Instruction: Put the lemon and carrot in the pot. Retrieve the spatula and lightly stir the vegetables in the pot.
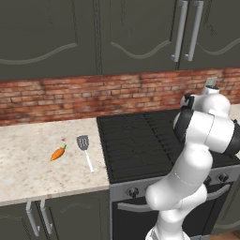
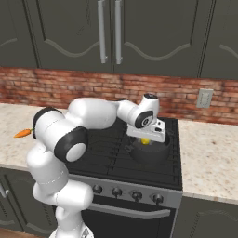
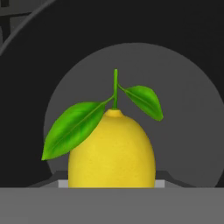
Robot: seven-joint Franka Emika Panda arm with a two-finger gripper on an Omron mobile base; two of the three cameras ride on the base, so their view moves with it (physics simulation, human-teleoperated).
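- Jaws of the gripper (image 2: 146, 139) are partly closed around the lemon (image 2: 145, 140), which sits between them right over the pot (image 2: 151, 152).
- From the hand camera, the yellow lemon (image 3: 112, 151) points its green stem and two leaves away from the hand, with the pot's grey round bottom (image 3: 188, 131) behind it.
- The black pot sits on the right side of the stove (image 2: 111, 148).
- The orange carrot (image 1: 58, 153) lies on the light surface (image 1: 28, 164) left of the stove.
- The spatula (image 1: 85, 151) lies just beside the carrot, not touching it, with its grey head toward the brick wall (image 1: 70, 96).
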